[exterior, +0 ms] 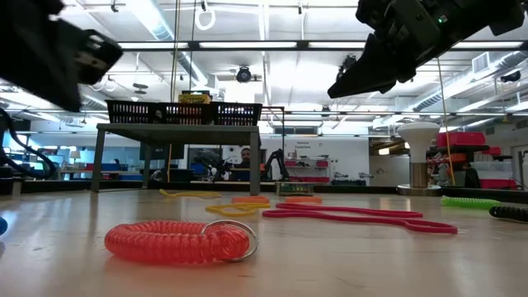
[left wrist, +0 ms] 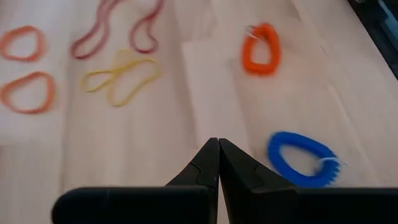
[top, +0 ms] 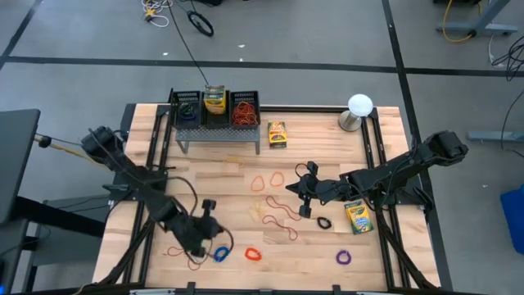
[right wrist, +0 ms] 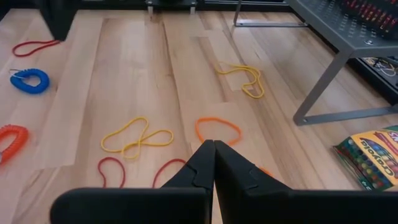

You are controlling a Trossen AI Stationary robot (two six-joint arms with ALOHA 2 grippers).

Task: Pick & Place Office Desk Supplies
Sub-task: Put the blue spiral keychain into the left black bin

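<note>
Rubber bands lie loose on the wooden table: orange (right wrist: 217, 129), yellow (right wrist: 137, 140) and red (right wrist: 140, 171) loops, plus coiled loops in blue (left wrist: 303, 158), red (exterior: 177, 241), purple (top: 343, 257) and black (top: 324, 222). One crayon box (top: 277, 133) lies just right of the rack, another (top: 357, 216) lies at the right, and one (top: 214, 100) stands in the rack's tray. My left gripper (left wrist: 217, 146) hovers shut over bare wood beside the blue coil. My right gripper (right wrist: 213, 144) hovers shut above the orange loop. Neither holds anything.
A grey rack (top: 217, 135) carrying black wire baskets stands at the far edge; its leg (right wrist: 323, 87) shows in the right wrist view. A white ball on a metal base (top: 359, 106) stands at the far right. Black rails (top: 372, 156) run along the table's sides.
</note>
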